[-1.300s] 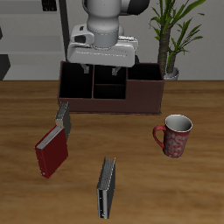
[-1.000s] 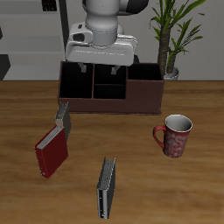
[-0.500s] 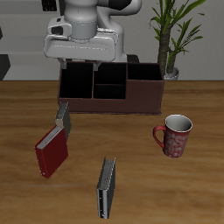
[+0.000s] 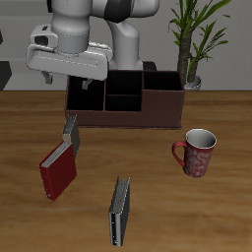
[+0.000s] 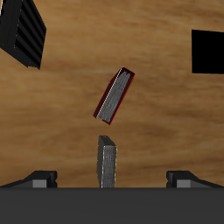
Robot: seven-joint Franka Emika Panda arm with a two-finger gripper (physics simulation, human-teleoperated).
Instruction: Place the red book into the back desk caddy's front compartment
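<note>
The red book (image 4: 59, 169) lies tilted on the table, nearer the front edge than the caddy; in the wrist view (image 5: 115, 94) it shows its pages edge-on. The back desk caddy (image 4: 125, 116) is a dark maroon box at the back, and its front compartment (image 4: 123, 101) is empty. My gripper (image 4: 71, 85) hangs open and empty in the air above the caddy's end, well above and behind the red book. Both fingertips (image 5: 39, 179) show wide apart in the wrist view.
A grey-black book (image 4: 71, 131) stands between the caddy and the red book and also shows in the wrist view (image 5: 107, 160). A second grey-black book (image 4: 119, 212) lies near the front edge. A red patterned mug (image 4: 197, 151) stands off to the side. A potted plant (image 4: 193, 44) stands behind the caddy.
My gripper has moved sideways from above the caddy's middle to above its end, toward the red book's side. The books, mug and caddy have not moved.
</note>
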